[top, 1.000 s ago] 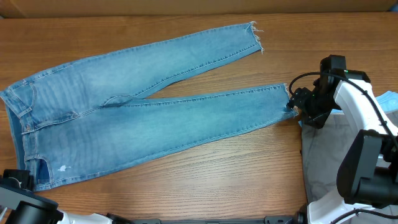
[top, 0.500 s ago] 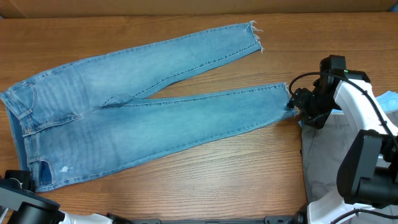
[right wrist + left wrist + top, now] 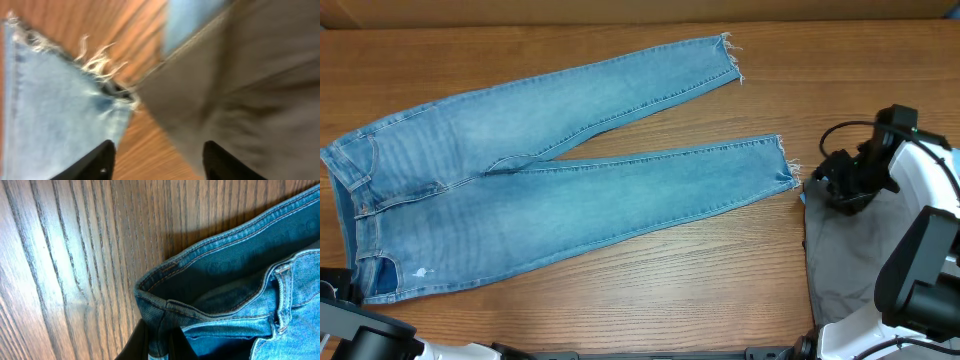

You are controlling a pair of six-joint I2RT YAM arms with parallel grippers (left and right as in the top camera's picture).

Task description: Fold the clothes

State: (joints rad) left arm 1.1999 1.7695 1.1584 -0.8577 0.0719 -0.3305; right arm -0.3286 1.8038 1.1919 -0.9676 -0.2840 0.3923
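At the near left corner of the counter (image 3: 670, 290) the left gripper (image 3: 159, 349) is clamped tight on the jeans (image 3: 550, 190). Its wrist view shows the folded corner of the waistband (image 3: 220, 245) running down between two dark fingers (image 3: 134, 347), pinched there. Beyond the grip the band stands up in a loose fold and casts a shadow on the wood.

At the near right, the right gripper (image 3: 159, 165) has its jaws partly apart and holds nothing. Between its tips only bare wood and the edge of a grey cloth (image 3: 860, 250) show. It hangs just beside the near hem (image 3: 782, 162), apart from the denim, over the line where the grey cloth meets the counter. This wrist view is blurred, and a pale blue patch (image 3: 192, 20) at its far side cannot be made out.

Counted:
- two grippers
- one pair of jeans with two legs and two frayed hems
- one grey cloth

The jeans lie flat and unfolded across the counter, waist at the left and legs spreading toward the right. The nearer leg ends close to the right gripper. The farther leg angles away to the far hem (image 3: 725, 58), near the counter's back edge. A small white mark (image 3: 423, 270) sits on the denim near the gripped corner
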